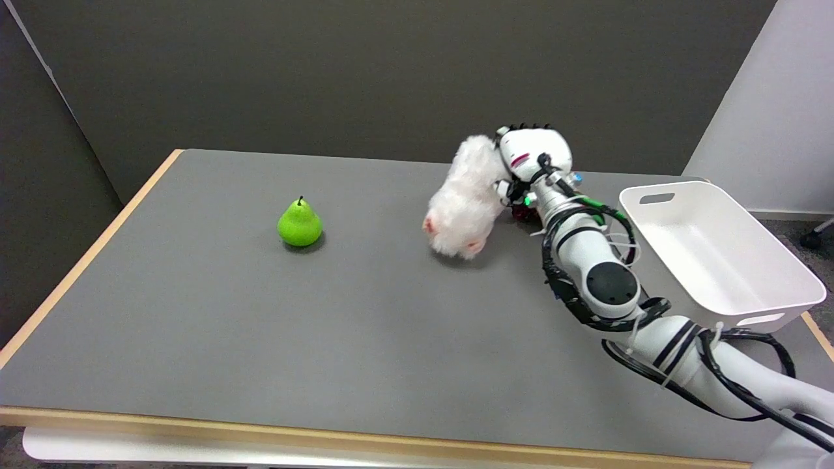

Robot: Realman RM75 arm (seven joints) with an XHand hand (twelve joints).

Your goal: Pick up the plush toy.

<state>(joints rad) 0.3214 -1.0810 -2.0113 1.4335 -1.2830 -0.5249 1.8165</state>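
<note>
Here is the right arm (606,286), reaching in from the lower right and bending up across the right half of the grey table (260,326). At its end the right hand (531,156) is clamped onto the plush toy (464,198), a fluffy white thing with small pink patches near its lower end. The hand grips the toy's upper right part, back of the hand turned toward the camera, fingers wrapped into the fur and mostly hidden behind it. The toy hangs tilted, upper end far and right, lower end near and left. A soft shadow sits just under that lower end; whether the fur touches the tabletop or hangs just clear of it, I cannot tell from this angle. Something small and dark red (521,213) peeks out beneath the wrist, too hidden to name.

Over to the left, well apart from the toy, a green pear (300,223) stands upright on the table, stem up. On the right edge, a white plastic bin (775,260) with handle cut-outs sits beside the arm, its inside showing plain white. Black cables loop along the arm, tied on with white straps.
</note>
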